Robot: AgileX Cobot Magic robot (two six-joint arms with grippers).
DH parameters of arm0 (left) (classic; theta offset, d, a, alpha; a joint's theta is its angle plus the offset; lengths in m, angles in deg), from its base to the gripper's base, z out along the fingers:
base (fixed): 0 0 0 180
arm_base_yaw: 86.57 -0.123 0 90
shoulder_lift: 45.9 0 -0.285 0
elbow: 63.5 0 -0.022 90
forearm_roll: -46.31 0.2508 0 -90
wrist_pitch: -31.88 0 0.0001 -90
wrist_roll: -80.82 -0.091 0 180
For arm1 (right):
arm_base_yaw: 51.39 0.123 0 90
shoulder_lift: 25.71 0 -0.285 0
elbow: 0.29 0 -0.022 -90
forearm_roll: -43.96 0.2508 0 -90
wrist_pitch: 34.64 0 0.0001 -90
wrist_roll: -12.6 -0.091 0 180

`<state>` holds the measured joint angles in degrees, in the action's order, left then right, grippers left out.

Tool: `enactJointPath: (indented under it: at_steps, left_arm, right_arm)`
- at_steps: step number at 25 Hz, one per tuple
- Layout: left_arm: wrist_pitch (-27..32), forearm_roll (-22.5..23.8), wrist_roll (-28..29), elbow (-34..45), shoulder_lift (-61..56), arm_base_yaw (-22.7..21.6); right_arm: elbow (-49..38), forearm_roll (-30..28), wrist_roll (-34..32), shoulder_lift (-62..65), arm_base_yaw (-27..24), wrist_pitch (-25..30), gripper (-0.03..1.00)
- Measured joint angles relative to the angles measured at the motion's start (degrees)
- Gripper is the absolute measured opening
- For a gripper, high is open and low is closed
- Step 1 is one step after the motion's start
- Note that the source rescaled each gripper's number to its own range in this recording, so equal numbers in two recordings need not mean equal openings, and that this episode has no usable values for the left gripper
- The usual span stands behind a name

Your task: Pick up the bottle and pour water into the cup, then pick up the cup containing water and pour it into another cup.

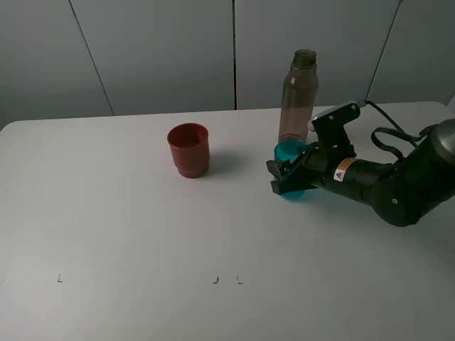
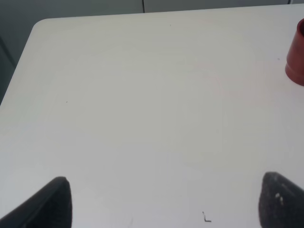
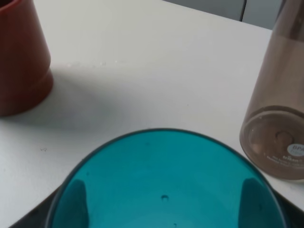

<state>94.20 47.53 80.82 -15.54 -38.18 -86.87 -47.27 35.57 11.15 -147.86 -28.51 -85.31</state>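
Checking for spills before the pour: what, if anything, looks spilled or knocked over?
Nothing stands out. The bottle and red cup stand upright, the teal cup sits upright in the right gripper, and the table shows no puddle.

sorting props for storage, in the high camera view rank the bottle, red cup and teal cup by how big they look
1. bottle, clearly tallest.
2. red cup.
3. teal cup, partly hidden by the right end effector, so 2 versus 3 is unsure.
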Motion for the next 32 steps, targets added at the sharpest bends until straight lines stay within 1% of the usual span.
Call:
enactJointPath:
  at_steps: [2,3,4,5,6,7,8,10,14,16,18,25,28,31,32]
  left_arm:
    - [0.0,0.0,0.0,0.0,0.0,0.0]
    - [0.0,0.0,0.0,0.0,0.0,0.0]
    - [0.0,0.0,0.0,0.0,0.0,0.0]
    - [0.0,0.0,0.0,0.0,0.0,0.0]
    - [0.0,0.0,0.0,0.0,0.0,0.0]
    - [0.0,0.0,0.0,0.0,0.0,0.0]
    - [0.0,0.0,0.0,0.0,0.0,0.0]
    - [0.0,0.0,0.0,0.0,0.0,0.0]
    - [0.0,0.0,0.0,0.0,0.0,0.0]
    - [0.0,0.0,0.0,0.0,0.0,0.0]
    - [0.0,0.0,0.0,0.0,0.0,0.0]
    - [0.0,0.0,0.0,0.0,0.0,0.0]
    - [0.0,0.0,0.0,0.0,0.0,0.0]
    - [0.0,0.0,0.0,0.0,0.0,0.0]
    - [0.0,0.0,0.0,0.0,0.0,0.0]
  right_arm:
    - [0.0,0.0,0.0,0.0,0.0,0.0,0.09]
    - [0.0,0.0,0.0,0.0,0.0,0.0,0.11]
    - [0.0,0.0,0.0,0.0,0.0,0.0,0.29]
    - [0.0,0.0,0.0,0.0,0.0,0.0,0.56]
    - [0.0,0.0,0.0,0.0,0.0,0.0,0.78]
    - [0.0,0.0,0.0,0.0,0.0,0.0,0.91]
    - [0.0,0.0,0.0,0.0,0.0,0.0,0.96]
    - [0.0,0.0,0.0,0.0,0.0,0.0,0.99]
    - [0.0,-0.2,0.1,0.0,0.0,0.3,0.99]
    - [0.0,-0.5,0.1,1.1,0.0,2.0,0.99]
    - [0.0,-0.6,0.1,3.1,0.0,4.8,1.00]
    - [-0.2,-1.0,-0.5,16.9,0.0,21.3,1.00]
    - [-0.2,-1.0,-0.9,24.9,0.0,31.5,1.00]
    - [-0.2,0.2,-1.3,33.9,0.0,43.1,1.00]
    - [-0.2,0.4,-1.7,36.5,0.0,45.8,1.00]
